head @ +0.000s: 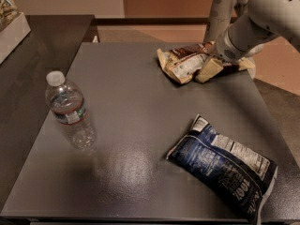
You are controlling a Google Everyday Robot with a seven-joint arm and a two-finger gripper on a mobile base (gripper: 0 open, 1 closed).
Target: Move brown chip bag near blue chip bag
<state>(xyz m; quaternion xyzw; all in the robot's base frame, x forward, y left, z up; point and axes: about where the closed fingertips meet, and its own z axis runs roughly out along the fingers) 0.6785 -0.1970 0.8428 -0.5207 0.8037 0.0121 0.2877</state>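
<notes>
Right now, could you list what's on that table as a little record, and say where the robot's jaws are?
table: dark grey
water bottle: upright, left side
brown chip bag: far side, right
blue chip bag: near right corner, lying flat, apart from the brown one
gripper (the jaws): at the brown chip bag's middle

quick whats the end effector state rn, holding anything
End effector: at the middle of the brown chip bag; open, closed or holding it cannot be told.
</notes>
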